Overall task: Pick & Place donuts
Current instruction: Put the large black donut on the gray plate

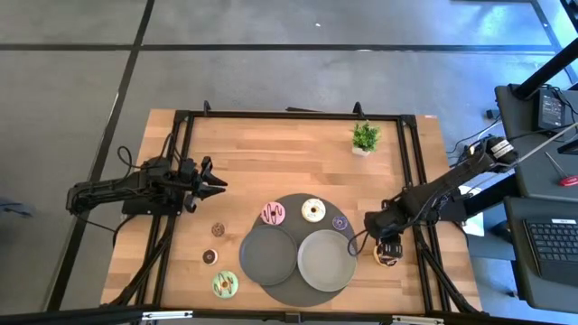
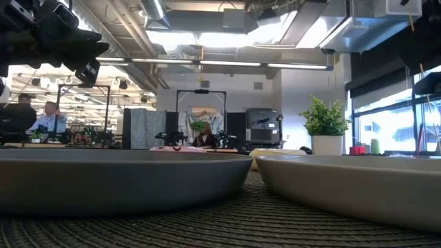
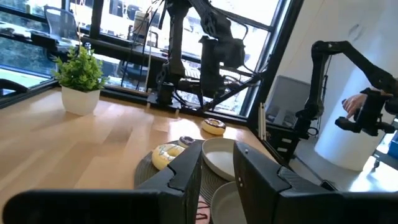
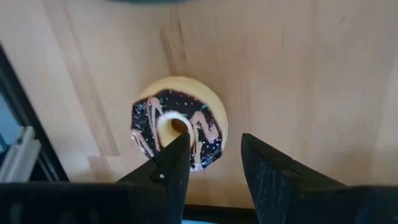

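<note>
Grey floor (image 1: 271, 23) with dark seams around the wooden table (image 1: 271, 162). Open workshop beyond: exposed ceiling ducts (image 2: 200, 14), bright strip lights (image 2: 227, 65), big windows (image 2: 386, 124) on one side. Small potted plant (image 2: 325, 124) on table. Desk with laptop (image 1: 553, 244) beside table. People (image 2: 48, 117) seated far back.

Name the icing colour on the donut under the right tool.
Dark chocolate icing with pale pink drizzle; right wrist view.

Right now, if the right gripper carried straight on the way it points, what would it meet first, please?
Most likely the chocolate-iced donut on the table: the right gripper, open, points down at it, one finger over its hole, though the remaining gap is unclear.
</note>
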Robot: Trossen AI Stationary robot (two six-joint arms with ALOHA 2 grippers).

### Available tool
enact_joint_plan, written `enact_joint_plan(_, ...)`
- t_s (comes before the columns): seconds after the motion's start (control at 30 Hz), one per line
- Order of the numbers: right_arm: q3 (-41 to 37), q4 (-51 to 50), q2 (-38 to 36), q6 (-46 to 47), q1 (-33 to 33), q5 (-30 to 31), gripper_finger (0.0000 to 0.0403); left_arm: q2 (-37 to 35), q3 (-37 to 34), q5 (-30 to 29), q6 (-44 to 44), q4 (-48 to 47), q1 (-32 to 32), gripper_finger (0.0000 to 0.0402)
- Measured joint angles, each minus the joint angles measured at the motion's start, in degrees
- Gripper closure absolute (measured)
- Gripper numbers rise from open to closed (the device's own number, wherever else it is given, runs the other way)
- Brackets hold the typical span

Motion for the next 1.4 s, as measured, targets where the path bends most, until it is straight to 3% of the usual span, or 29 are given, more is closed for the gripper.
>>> enact_joint_plan(0.73, -0.04, 4.13, 14.23, -0.48, 4.82, -0.52, 0.0262, 0.0, -0.01, 0.04, 0.02, -0.02, 0.0, 0.0313)
enact_joint_plan(0.87, -0.04, 4.26, 14.81, -0.47, 4.82, -0.55, 0.029, -0.01, 0.0, 0.02, 0.02, -0.02, 0.0, 0.0313)
enact_joint_plan(1.13, 0.02, 3.74, 14.81, -0.07, 4.77, -2.77, 0.0383, 0.0, 0.0, 0.02, 0.02, -0.02, 0.0, 0.0313)
enact_joint_plan(1.4, 9.1, -9.82, 14.85, 2.97, 2.92, -5.79, 0.0384, -0.01, 0.0, 0.02, 0.02, -0.02, 0.0, 0.0313)
